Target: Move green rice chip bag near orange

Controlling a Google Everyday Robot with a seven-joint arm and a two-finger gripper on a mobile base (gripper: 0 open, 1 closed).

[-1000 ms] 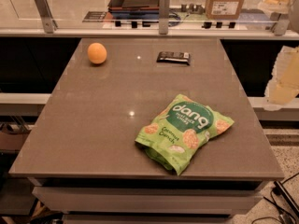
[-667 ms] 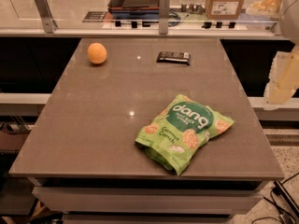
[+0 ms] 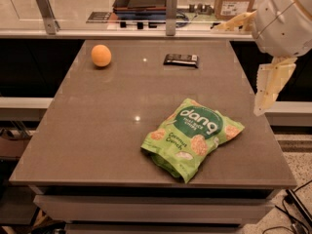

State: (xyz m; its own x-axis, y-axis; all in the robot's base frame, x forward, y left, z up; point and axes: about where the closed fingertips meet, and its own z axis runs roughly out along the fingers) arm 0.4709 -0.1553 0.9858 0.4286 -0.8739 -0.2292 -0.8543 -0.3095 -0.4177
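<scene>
The counter (image 3: 97,130) has a smooth grey-brown top with a low sheen that catches small glints of light. The green rice chip bag (image 3: 195,135) is crinkly plastic film, softly glossy along its creases. The orange (image 3: 101,55) has matt skin. The black bar wrapper (image 3: 181,60) looks slick and shiny. The tool (image 3: 272,82), beyond the counter's right edge, looks like matt cream plastic under a smooth white shell.
</scene>
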